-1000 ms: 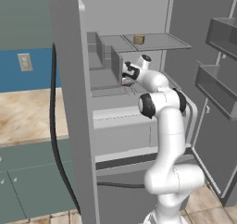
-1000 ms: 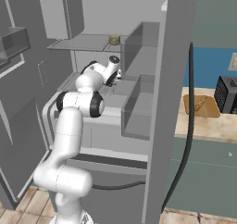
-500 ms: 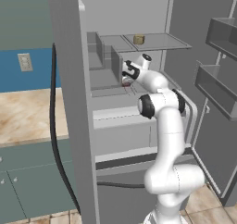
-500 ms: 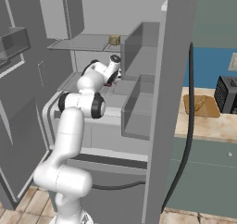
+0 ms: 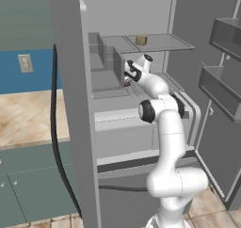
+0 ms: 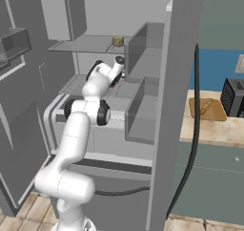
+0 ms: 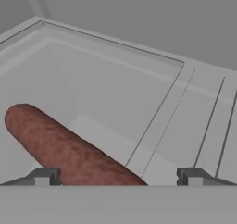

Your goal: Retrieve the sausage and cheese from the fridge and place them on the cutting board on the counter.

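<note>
The dark red-brown sausage [image 7: 65, 149] lies on a grey shelf [image 7: 139, 93] in the middle of the open fridge [image 5: 70, 104]. My gripper [image 7: 118, 177] is open right over it. The link runs from the upper left down between the two fingertips [image 7: 44, 176], nearer the left one. In the left base view the gripper [image 5: 128, 79] reaches into that shelf, with a bit of sausage [image 5: 126, 84] below it. The tan cheese [image 5: 140, 40] sits on the shelf above, also seen as the cheese [image 6: 117, 41] from the right. The cutting board [image 6: 217, 113] lies on the counter [image 6: 224, 127].
A black-and-silver toaster [image 6: 233, 97] stands right of the board. A paler stick-shaped item [image 6: 206, 105] lies on the board. Grey upright bins [image 5: 107, 62] flank the shelf. The open fridge door's trays [image 5: 221, 88] hang at the right. A black handle runs down the fridge door.
</note>
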